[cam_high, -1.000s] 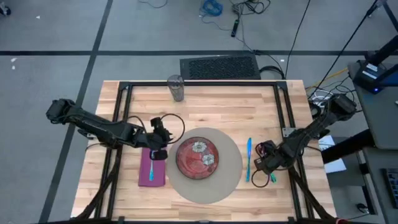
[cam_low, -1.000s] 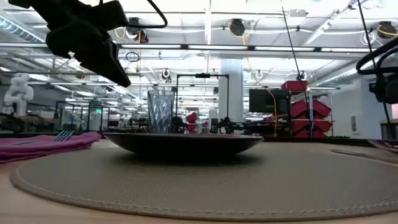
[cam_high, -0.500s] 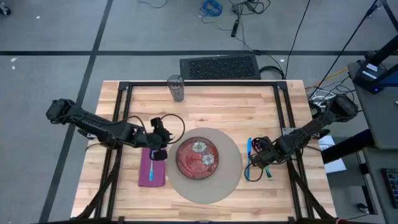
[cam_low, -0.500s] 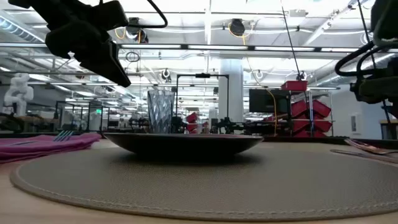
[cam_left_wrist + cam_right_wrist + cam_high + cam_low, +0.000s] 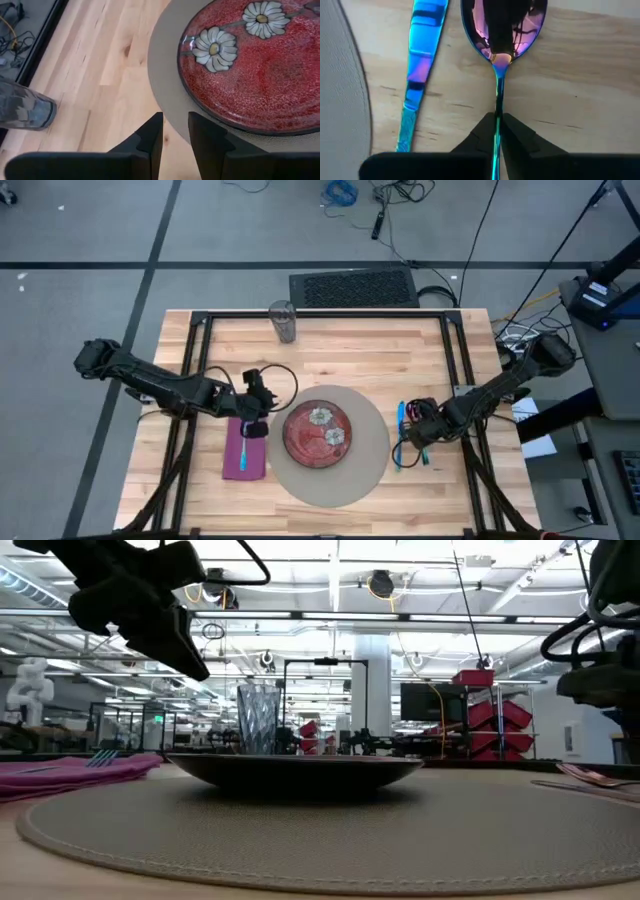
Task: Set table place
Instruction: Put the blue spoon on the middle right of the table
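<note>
The right gripper [image 5: 497, 122] is pinched tight on the handle of an iridescent spoon [image 5: 502, 30], whose bowl lies over the pale-wood surface [image 5: 350, 360] just beside a blue iridescent knife [image 5: 422, 60]. Both sit to the right of the round beige mat [image 5: 375, 445]. On the mat's centre rests a red plate [image 5: 318, 432] painted with white daisies. The left gripper [image 5: 175, 132] hovers at the mat's left edge, its fingers only narrowly parted and holding nothing, next to a purple napkin [image 5: 245, 455] carrying a blue fork [image 5: 242, 452]. Farther back, a clear faceted glass [image 5: 283, 322] stands upright near the surface's far edge.
</note>
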